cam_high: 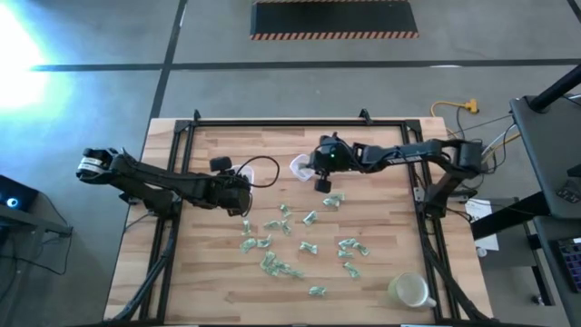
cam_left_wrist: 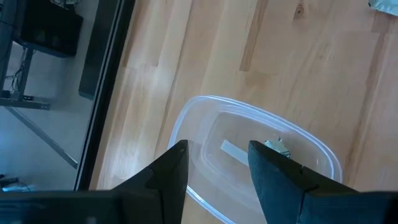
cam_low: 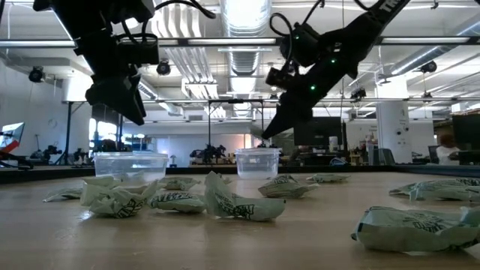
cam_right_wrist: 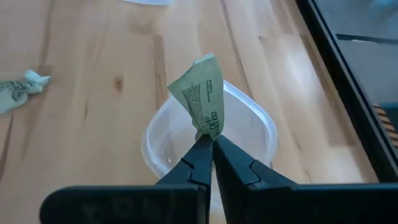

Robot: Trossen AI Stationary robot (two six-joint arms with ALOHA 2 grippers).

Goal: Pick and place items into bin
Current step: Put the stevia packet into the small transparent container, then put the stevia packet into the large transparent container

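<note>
The right gripper (cam_right_wrist: 211,146) has its fingers pressed together on one green-and-white packet (cam_right_wrist: 202,99), held raised over a clear container (cam_right_wrist: 258,134) near the middle of the table's far edge. The left gripper (cam_left_wrist: 217,165) hangs with its fingers spread above a second clear container (cam_left_wrist: 205,115) toward the left edge of the table (cam_high: 381,272); one packet lies inside it (cam_left_wrist: 278,147). The remaining packets (cam_high: 300,241) are scattered across the table's centre and near half.

The counter (cam_high: 381,263) is pale, smooth wood. The bins (cam_right_wrist: 249,124) are clear, shiny plastic. The items (cam_low: 240,204) are wrapped in crinkly paper.
</note>
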